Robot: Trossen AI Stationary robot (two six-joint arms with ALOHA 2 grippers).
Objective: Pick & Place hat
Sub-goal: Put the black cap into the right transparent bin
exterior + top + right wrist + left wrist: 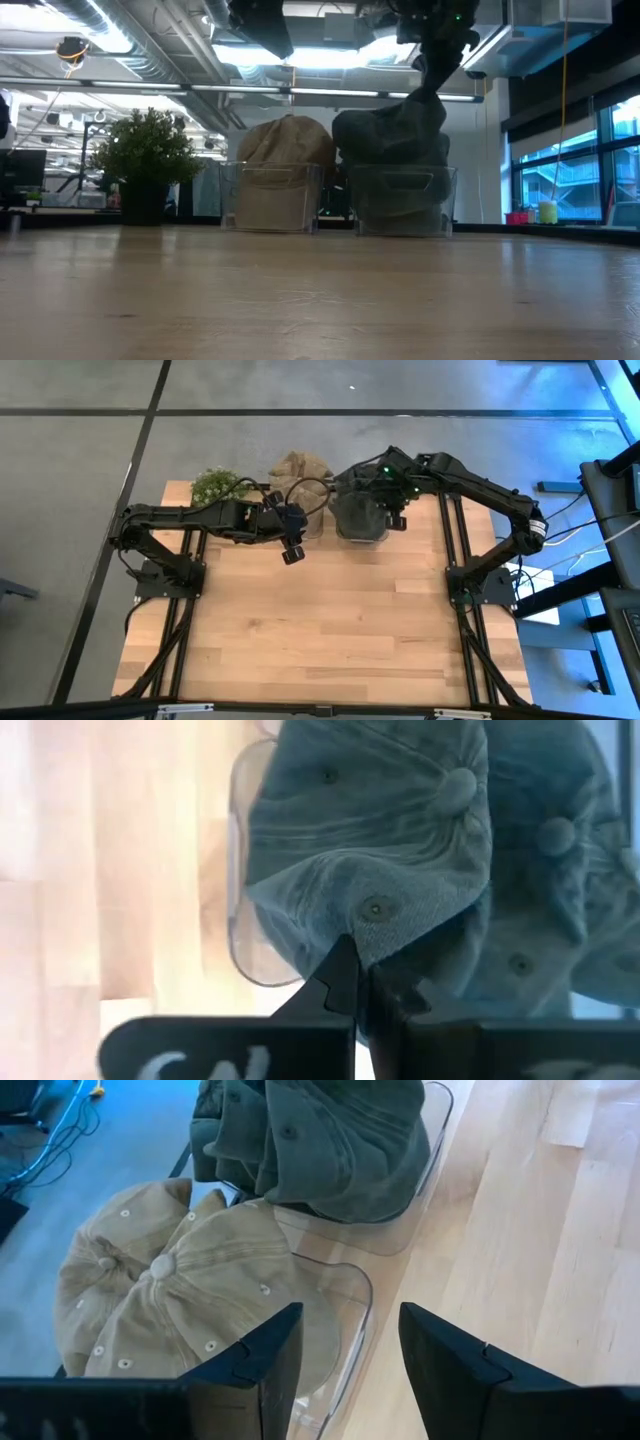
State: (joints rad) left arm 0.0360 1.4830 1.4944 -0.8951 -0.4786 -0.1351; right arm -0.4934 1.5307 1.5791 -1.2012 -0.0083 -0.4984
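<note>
Several dark green hats point(358, 510) are piled in a clear bin point(402, 200) at the table's far edge. Several tan hats point(298, 480) are piled in a second clear bin point(272, 198) to its left. My right gripper point(390, 508) is above the green pile and shut on the top green hat point(380, 850). My left gripper point(292, 550) is open and empty. It hovers above the table just near of the tan bin and looks down on the tan hats point(170, 1300). My right gripper pinches a fold of the top green hat's crown point(372, 935) between its two fingers, close to an eyelet. It comes from above, pointing down. The pinched cloth is drawn up into a peak point(425, 95), and the rest of the hat lies on the pile in the bin.
A small potted plant point(215, 485) stands at the far left, beside the tan bin. The wooden tabletop point(320, 620) stretches toward the near edge. Black frame rails run along both sides of the table.
</note>
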